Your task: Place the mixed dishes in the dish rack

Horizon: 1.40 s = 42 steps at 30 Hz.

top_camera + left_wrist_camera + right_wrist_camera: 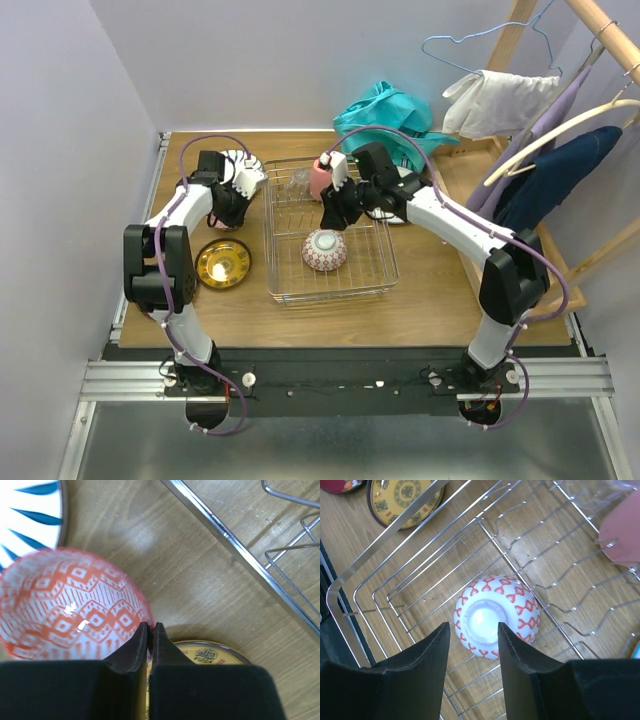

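Observation:
The silver wire dish rack (380,275) stands mid-table. In it a red-patterned white bowl (325,250) lies upside down, with the pink cup (320,180) and the clear glass (297,182) at the back. My right gripper (335,212) is open and empty, just above the upturned bowl (495,615), with its fingers not yet around the bowl's foot. My left gripper (228,208) is left of the rack, shut on the rim of a second red-patterned bowl (65,610). The gold saucer (223,264) lies on the table beside it. The blue-striped plate (245,168) lies behind.
A teal cloth (390,115) lies behind the rack. The wooden clothes frame (520,40) with hung garments stands at the right. The edge of a dark red dish (340,485) shows beside the gold saucer (405,497). The rack's rim (240,555) runs close to the right of my left gripper.

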Each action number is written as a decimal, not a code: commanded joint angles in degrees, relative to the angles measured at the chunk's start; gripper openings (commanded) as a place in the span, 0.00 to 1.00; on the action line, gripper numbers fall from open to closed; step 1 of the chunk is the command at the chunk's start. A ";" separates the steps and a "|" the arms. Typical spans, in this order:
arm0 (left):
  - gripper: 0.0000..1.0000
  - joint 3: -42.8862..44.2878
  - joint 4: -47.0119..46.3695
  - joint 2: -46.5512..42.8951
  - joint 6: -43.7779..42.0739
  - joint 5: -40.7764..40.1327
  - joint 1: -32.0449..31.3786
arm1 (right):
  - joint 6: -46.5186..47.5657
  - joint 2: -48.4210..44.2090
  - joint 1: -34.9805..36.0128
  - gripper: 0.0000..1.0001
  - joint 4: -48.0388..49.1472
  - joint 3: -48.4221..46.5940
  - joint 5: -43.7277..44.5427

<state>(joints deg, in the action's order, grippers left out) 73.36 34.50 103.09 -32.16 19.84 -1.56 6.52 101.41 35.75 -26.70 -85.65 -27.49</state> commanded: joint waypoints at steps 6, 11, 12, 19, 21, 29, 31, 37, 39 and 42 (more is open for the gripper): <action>0.00 -0.86 0.92 -7.63 1.22 2.04 0.33 | 6.22 2.83 3.54 0.49 -3.62 -1.37 0.06; 0.00 1.69 1.18 -13.77 5.00 3.19 0.33 | 7.98 3.62 5.56 0.49 -3.89 -0.66 0.85; 0.00 2.04 0.92 -14.92 5.79 3.54 0.33 | 8.24 4.06 5.74 0.49 -3.80 -0.66 1.03; 0.00 4.07 -2.15 -23.28 15.27 7.23 0.33 | 7.10 7.74 7.67 0.49 -2.13 -1.54 2.35; 0.00 3.72 -3.56 -25.81 17.21 7.76 0.33 | 5.00 8.98 7.67 0.49 -0.99 -2.33 3.57; 0.00 0.04 -13.82 -34.53 31.79 16.71 0.33 | 5.07 11.97 7.67 0.48 -0.28 -2.78 12.45; 0.00 -1.72 -17.52 -36.46 39.15 21.53 0.33 | 5.78 10.75 7.67 0.48 -0.28 -1.29 14.73; 0.00 -14.37 -42.90 -40.77 63.04 32.19 0.07 | 7.18 5.13 7.67 0.47 0.33 4.43 21.41; 0.00 -18.77 -51.70 -41.04 68.96 33.77 -0.11 | 7.97 3.98 7.58 0.47 0.33 6.71 24.48; 0.00 -21.41 -55.77 -40.25 74.61 35.00 -0.81 | 9.12 1.96 7.06 0.47 0.51 9.17 27.12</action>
<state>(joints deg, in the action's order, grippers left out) 54.46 -4.54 63.13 27.66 48.58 -1.61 13.21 107.22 43.40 -26.50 -79.94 -8.16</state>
